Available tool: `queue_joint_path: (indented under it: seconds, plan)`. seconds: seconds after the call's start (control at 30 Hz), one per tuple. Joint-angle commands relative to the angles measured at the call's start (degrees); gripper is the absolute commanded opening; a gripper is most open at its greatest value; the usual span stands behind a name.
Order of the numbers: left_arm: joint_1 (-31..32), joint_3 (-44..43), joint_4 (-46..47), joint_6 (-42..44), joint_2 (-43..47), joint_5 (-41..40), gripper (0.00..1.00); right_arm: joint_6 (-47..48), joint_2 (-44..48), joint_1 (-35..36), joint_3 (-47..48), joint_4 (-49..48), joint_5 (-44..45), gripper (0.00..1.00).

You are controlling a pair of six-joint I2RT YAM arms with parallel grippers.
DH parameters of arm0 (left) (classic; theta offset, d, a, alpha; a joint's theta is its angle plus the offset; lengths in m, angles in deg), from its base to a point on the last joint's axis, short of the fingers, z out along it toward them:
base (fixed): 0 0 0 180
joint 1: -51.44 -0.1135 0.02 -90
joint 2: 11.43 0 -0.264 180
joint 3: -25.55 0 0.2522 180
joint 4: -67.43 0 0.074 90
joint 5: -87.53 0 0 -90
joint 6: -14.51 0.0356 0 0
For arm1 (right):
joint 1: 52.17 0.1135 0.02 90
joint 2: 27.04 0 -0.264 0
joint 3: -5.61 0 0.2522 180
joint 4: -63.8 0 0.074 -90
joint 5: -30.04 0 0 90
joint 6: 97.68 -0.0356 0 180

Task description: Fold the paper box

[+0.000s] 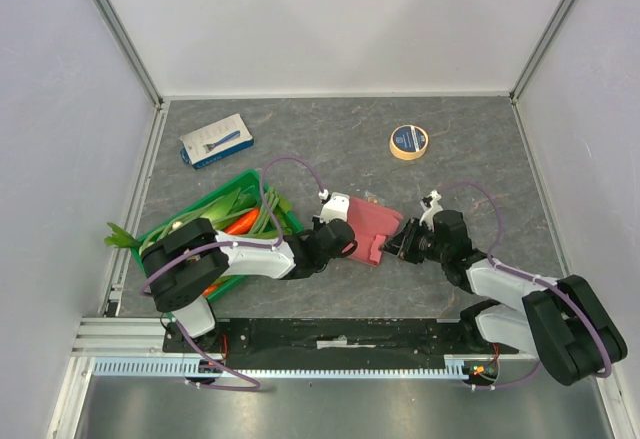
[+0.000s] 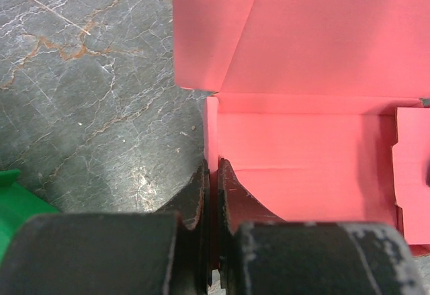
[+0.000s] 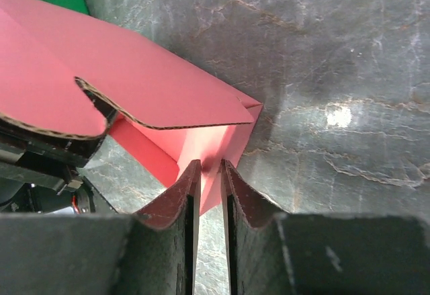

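Top external can't show either grip; up close, left gripper (image 2: 213, 167) is clamped on the paper box (image 1: 370, 221) wall, right gripper (image 3: 209, 167) straddles its corner, grip unclear, grey marbled table (image 1: 340, 139), white walls (image 1: 330, 19).

Open tabletop (image 1: 330, 149) runs across the far half, broken only by a package (image 1: 216, 140) far left and a tape roll (image 1: 408, 142) far right, well apart. The crate (image 1: 210, 196) blocks the near left. The box (image 1: 368, 221) sits hemmed between the left gripper (image 1: 345, 247) and right gripper (image 1: 392, 245); its corner seems to fill the right jaws' gap. The box's far side is open to approach
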Motion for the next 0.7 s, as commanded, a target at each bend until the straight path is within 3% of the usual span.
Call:
queue_joint_path:
  seconds: [0.0,0.13,0.3,0.5,0.67]
  plan:
    - [1.35,-0.26,1.18,-0.29,0.52,-0.60,0.02,2.35,-0.32,1.07,2.60,1.78,2.90,0.25]
    - [1.70,-0.27,1.18,-0.11,0.51,-1.04,0.02,4.64,0.03,6.24,7.16,11.10,11.42,0.32]
    - [2.05,-0.44,1.18,0.06,0.60,-1.57,0.02,3.41,-0.58,11.26,11.47,21.11,23.62,0.32]
    - [2.67,-0.79,0.65,-0.28,1.22,-2.79,0.02,0.77,-6.29,19.17,17.36,28.51,32.87,0.31]
    - [3.19,-1.06,-0.93,-1.25,1.30,-4.64,0.02,-0.63,-13.05,24.62,24.39,37.99,42.01,0.37]
